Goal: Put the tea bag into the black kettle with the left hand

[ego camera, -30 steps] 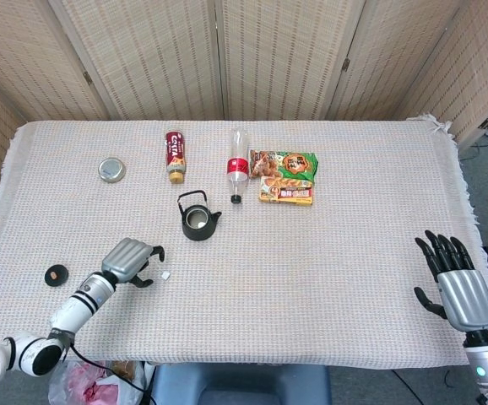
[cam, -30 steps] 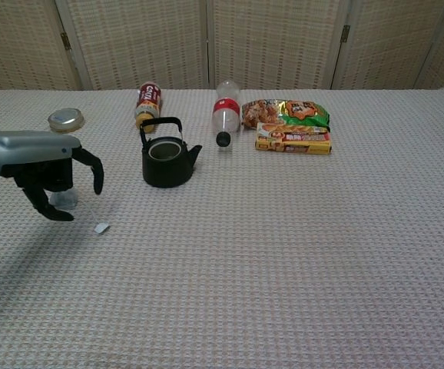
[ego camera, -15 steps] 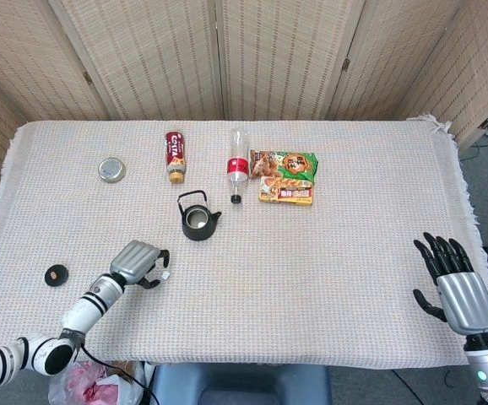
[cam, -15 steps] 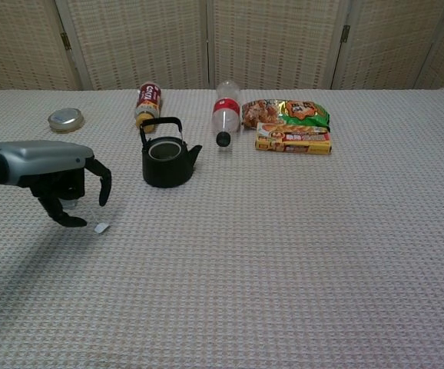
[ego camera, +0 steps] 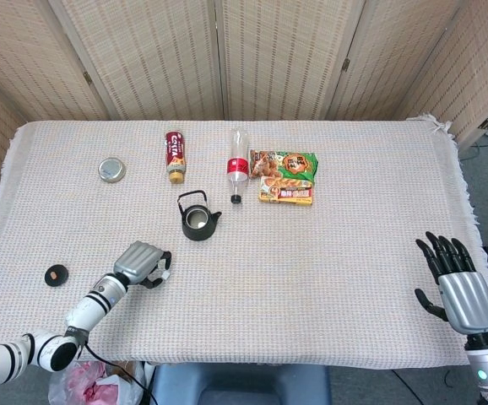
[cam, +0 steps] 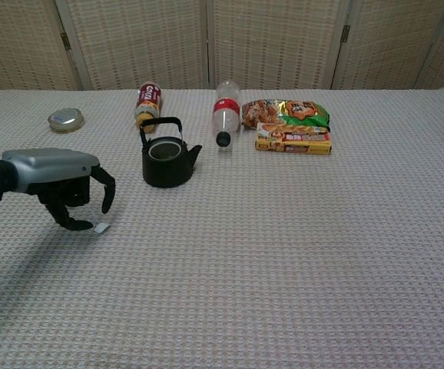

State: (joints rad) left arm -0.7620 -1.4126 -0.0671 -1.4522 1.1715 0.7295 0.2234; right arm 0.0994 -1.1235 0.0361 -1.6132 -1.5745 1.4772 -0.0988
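The tea bag shows as a small white piece flat on the woven cloth, also seen from the head camera. My left hand hangs just left of it with fingers curled downward and apart, the thumb tip almost touching the piece; nothing is visibly gripped. From above, the left hand sits by the front left of the table. The black kettle stands lidless behind and to the right of that hand, handle upright. My right hand rests open at the far right edge.
A metal lid lies at the back left and a small black cap near the left edge. Behind the kettle lie a brown bottle, a clear bottle with a red label and two snack packs.
My left hand has slid to the right and lowered toward the white piece, which has stayed where it was. The right hand is unchanged.
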